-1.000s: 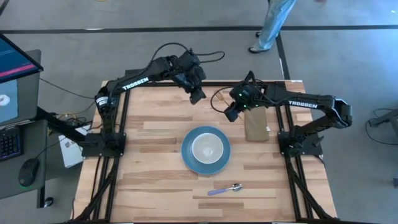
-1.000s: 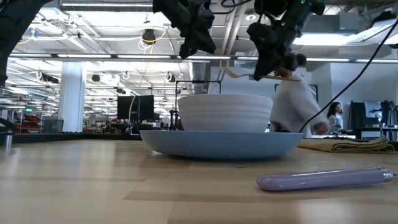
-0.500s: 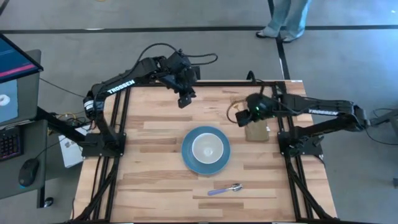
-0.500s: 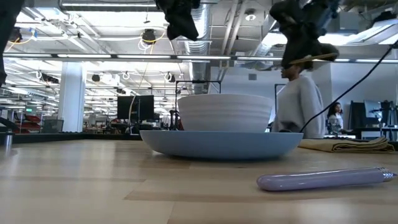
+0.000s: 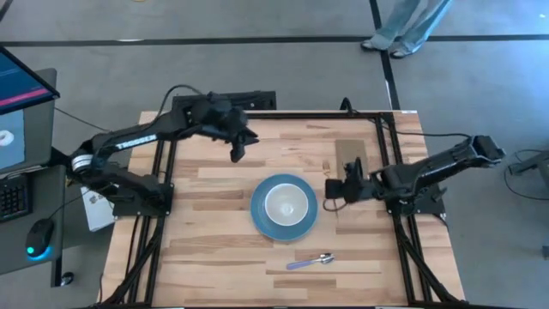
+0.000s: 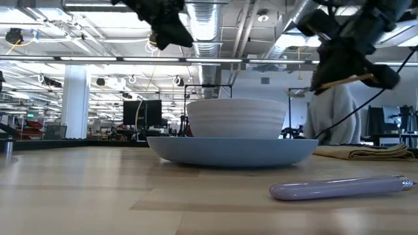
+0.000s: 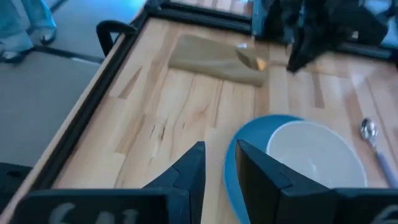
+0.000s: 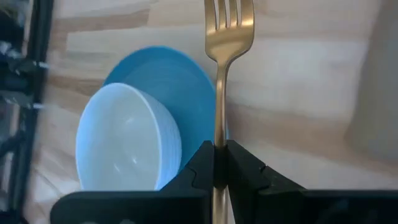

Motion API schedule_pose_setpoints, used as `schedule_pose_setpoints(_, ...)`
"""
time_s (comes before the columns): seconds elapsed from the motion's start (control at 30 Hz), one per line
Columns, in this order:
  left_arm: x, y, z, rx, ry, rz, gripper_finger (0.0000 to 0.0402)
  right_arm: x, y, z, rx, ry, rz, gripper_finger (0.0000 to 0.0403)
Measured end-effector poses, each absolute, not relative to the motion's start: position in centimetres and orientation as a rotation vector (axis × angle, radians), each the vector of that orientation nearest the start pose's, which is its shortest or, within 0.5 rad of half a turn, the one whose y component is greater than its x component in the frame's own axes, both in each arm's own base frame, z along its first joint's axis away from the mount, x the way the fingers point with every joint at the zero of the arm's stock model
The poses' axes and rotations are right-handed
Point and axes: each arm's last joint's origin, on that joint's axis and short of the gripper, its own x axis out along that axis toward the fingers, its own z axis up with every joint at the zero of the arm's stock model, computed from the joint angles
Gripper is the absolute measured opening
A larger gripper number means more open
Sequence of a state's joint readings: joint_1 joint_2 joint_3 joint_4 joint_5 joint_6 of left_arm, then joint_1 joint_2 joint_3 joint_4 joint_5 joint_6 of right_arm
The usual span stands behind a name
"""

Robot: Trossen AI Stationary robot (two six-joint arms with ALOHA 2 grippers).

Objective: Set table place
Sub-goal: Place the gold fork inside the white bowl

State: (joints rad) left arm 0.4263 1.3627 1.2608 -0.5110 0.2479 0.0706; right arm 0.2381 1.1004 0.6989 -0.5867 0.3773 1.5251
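A blue plate (image 5: 260, 219) carrying a white bowl (image 5: 286, 206) stands at the middle of the table (image 5: 206, 257). A spoon with a lilac handle (image 5: 310, 260) lies nearer the near edge. An olive napkin (image 5: 350, 153) lies flat right of the plate, toward the far edge. My right gripper (image 5: 340, 187) hovers just right of the plate, shut on a gold fork (image 8: 220, 81). My left gripper (image 5: 238, 148) hangs in the air left of the plate and farther back, slightly open (image 7: 219, 165) and empty. My right gripper pinches the fork's handle (image 8: 219, 140) between its two fingers. The fingers come steeply down from the table's right, and the fork lies along them with its tines (image 8: 229, 15) ahead, toward the plate. The fork (image 6: 346, 81) is lifted clear of the table.
Bare wood lies left of the plate and along the near edge around the spoon (image 6: 339, 188). A black frame (image 5: 163, 172) edges the table. A person's legs (image 5: 412, 21) show on the floor beyond the far edge.
My right gripper has carried the fork from over the far side by the napkin toward the near edge and a little rightward, ending beside the plate's right rim. My left gripper has drawn back from above the plate's far side toward the table's left.
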Motion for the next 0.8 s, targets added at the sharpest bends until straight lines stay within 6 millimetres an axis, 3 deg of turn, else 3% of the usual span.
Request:
schedule_pose_setpoints(0.3,24.1,10.3,32.0,-0.194,0.467,0.202,0.0078,17.8,6.8,17.7,1.227,0.570,-0.886,0.0044)
schedule_pose_setpoints(0.8,24.2,10.2,31.9,-0.227,0.474,0.211,0.0078,19.8,7.7,12.5,1.201,0.654,-1.019,0.0044)
